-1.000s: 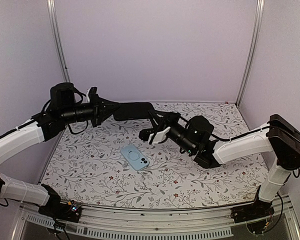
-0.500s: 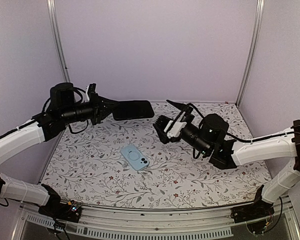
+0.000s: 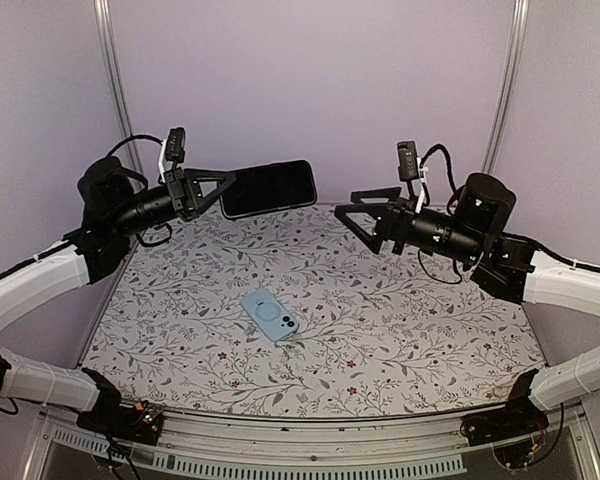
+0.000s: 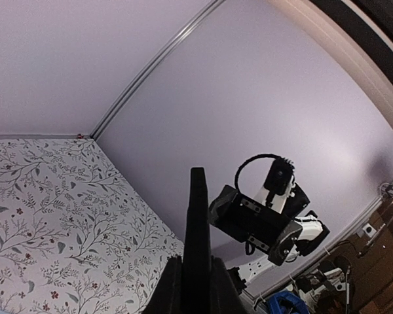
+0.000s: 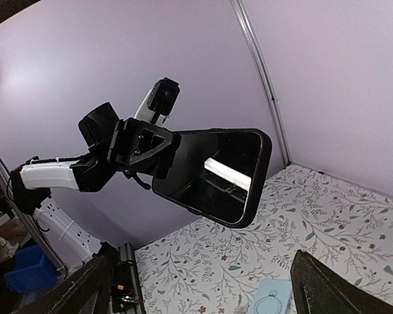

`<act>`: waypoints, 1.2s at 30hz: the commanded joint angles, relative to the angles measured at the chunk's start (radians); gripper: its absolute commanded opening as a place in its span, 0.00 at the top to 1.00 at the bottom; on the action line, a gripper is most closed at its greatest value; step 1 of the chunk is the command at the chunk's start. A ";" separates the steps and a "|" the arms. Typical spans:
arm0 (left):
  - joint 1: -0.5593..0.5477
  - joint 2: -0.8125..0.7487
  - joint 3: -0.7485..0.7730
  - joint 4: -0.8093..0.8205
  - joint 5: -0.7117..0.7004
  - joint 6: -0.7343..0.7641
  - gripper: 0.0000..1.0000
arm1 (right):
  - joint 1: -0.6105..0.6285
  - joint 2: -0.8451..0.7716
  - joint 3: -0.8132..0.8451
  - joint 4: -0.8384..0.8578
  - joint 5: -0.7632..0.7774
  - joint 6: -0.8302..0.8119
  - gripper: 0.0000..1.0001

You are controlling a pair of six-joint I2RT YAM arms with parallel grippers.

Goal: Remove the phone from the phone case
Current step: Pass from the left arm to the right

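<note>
The black phone [image 3: 268,188] hangs in its case in the air over the back of the table, screen toward the right arm. My left gripper [image 3: 225,190] is shut on its left end; in the left wrist view the phone [image 4: 197,229] stands edge-on between the fingers [image 4: 165,288]. Another phone, light blue, lies flat mid-table, apart from the black phone. My right gripper [image 3: 348,205] is open and holds nothing, to the right of the phone and off it. In the right wrist view I see both phones and my open gripper [image 5: 203,258].
The table [image 3: 400,330] has a floral cover, and lilac walls with metal corner posts [image 3: 116,80] close it in at the back and sides. The right arm [image 4: 262,219] faces the left wrist camera at about the phone's height.
My right gripper has opened, let go of the phone's right end and drawn back up and to the right. The left gripper has lifted the phone higher.
</note>
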State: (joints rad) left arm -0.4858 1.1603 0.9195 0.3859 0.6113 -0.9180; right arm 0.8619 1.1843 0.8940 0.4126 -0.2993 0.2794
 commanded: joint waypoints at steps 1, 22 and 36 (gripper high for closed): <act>0.007 -0.024 -0.015 0.241 0.095 -0.012 1.00 | -0.024 0.097 0.101 -0.049 -0.173 0.391 0.03; -0.013 -0.046 -0.103 0.446 0.089 -0.084 1.00 | -0.007 0.356 0.315 0.239 -0.357 0.591 0.61; -0.017 -0.067 -0.121 0.448 0.084 -0.077 1.00 | 0.007 0.386 0.338 0.256 -0.394 0.567 0.98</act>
State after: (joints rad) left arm -0.4973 1.1206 0.8059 0.7654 0.7155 -1.0077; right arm 0.8570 1.5604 1.2095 0.6231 -0.6533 0.8425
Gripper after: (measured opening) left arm 0.098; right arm 0.114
